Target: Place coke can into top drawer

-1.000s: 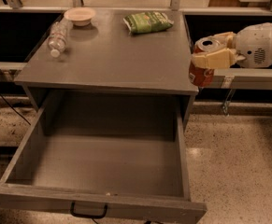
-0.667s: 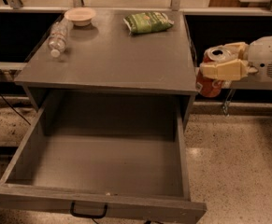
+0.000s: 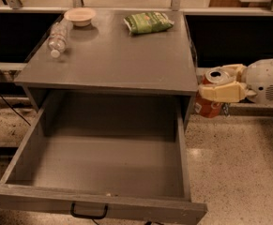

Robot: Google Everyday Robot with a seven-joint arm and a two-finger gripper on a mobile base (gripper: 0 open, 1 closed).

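Note:
The coke can (image 3: 207, 108), red with a silver top, is held upright in my gripper (image 3: 220, 89), just right of the grey cabinet's right edge and above the floor. The cream fingers (image 3: 223, 93) are shut around the can's upper part. The top drawer (image 3: 103, 170) is pulled wide open below the cabinet top, empty inside, with its black handle (image 3: 89, 213) at the front. The can is outside the drawer, beyond its right wall and higher than it.
On the cabinet top (image 3: 112, 60) lie a clear plastic bottle (image 3: 58, 37), a small beige bowl (image 3: 80, 16) and a green snack bag (image 3: 147, 22). Speckled floor (image 3: 239, 172) lies right of the drawer. A dark shelf runs behind.
My gripper with the coke can has drifted a little right and down, away from the cabinet's right edge. The drawer and the things on top have not moved.

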